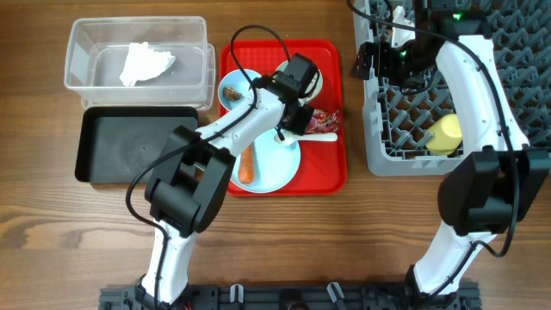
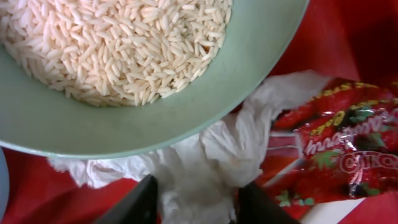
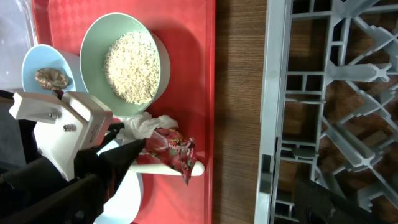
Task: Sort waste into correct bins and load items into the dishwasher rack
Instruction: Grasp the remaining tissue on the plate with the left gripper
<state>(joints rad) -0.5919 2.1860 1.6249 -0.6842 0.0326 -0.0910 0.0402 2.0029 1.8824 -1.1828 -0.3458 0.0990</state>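
L gripper (image 2: 196, 202) on crumpled wht tissue (image 2: 208, 152)

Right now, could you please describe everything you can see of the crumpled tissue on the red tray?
The crumpled white tissue is thin, soft-looking paper, bunched in folds. It lies on the red tray, tucked under the rim of the rice bowl, touching the red wrapper. The fingers of the left gripper flank it.

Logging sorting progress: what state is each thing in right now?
Left gripper: closing on loose tissue
Right gripper: open, empty
Clear tub: holds another tissue
Black tray: empty
Green bowl: holds rice
Blue bowl: holds brown lump
Plate: carrot on it
Rack: yellow cup inside
Wrapper: lying on red tray
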